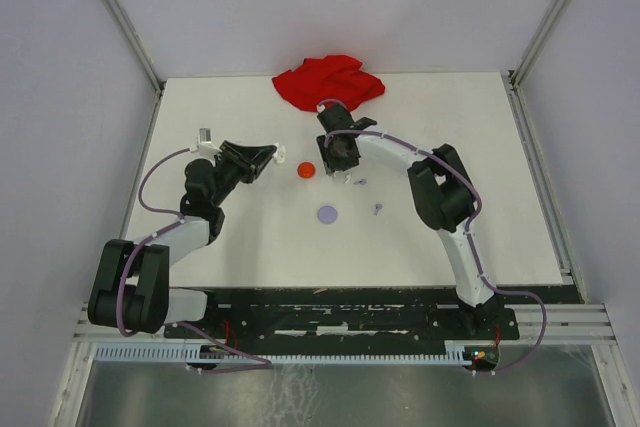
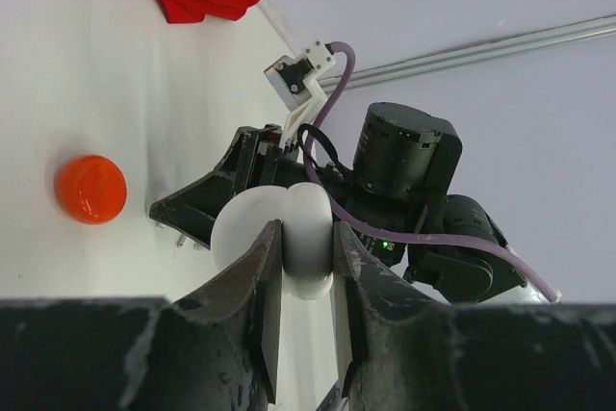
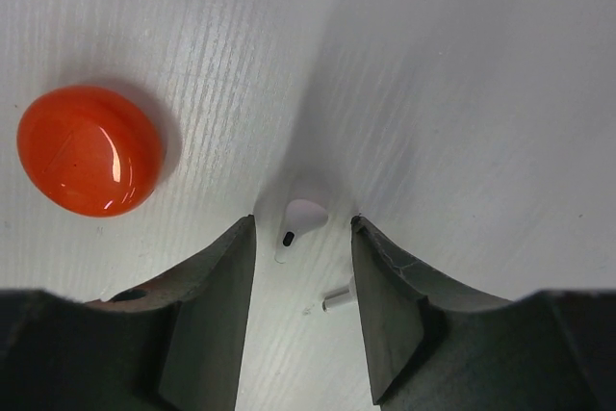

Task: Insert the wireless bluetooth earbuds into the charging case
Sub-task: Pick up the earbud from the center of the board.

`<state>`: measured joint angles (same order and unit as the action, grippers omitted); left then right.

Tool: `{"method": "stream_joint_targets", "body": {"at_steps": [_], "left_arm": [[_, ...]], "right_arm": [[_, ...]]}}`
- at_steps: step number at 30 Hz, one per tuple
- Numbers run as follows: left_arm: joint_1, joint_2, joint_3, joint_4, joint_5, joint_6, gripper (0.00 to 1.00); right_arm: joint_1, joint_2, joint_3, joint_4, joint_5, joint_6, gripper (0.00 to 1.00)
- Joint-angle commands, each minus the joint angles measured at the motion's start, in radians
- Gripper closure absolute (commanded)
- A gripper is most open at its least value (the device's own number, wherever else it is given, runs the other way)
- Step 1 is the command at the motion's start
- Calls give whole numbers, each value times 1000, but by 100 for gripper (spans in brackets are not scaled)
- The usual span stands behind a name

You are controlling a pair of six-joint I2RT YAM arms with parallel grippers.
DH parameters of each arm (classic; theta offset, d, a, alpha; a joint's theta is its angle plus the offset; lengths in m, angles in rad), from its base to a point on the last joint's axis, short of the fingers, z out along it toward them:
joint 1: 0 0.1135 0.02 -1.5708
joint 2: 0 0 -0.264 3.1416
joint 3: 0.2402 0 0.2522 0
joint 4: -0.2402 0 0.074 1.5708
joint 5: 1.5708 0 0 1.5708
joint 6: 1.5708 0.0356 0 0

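My left gripper (image 1: 266, 155) is shut on a white round charging case (image 2: 289, 223), held above the table at the left. My right gripper (image 3: 303, 228) is open and points down at the table. A white earbud (image 3: 300, 216) lies on the table between its fingers. The stem of a second white earbud (image 3: 337, 297) shows beside the right finger (image 3: 385, 295). In the top view my right gripper (image 1: 343, 171) is just right of a red round disc (image 1: 306, 169). Two tiny lavender earbuds (image 1: 360, 183) (image 1: 377, 209) lie right of it.
A lavender round disc (image 1: 327, 214) lies in the middle of the table. A crumpled red cloth (image 1: 328, 80) lies at the far edge. The red disc also shows in the left wrist view (image 2: 90, 189) and the right wrist view (image 3: 89, 148).
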<state>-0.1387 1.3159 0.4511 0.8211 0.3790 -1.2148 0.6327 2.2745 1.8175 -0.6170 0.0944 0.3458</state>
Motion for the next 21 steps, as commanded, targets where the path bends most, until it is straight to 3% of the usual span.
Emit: {"method": "stream_joint_targets", "body": {"at_steps": [1,21], "left_arm": [[5,7,-4,66,24,-18,97],[8,13,-6,70,24,-18,97]], "right_arm": [[-5,7,43,26,-13,13,49],[-8,33,58,16,-28,9,62]]}}
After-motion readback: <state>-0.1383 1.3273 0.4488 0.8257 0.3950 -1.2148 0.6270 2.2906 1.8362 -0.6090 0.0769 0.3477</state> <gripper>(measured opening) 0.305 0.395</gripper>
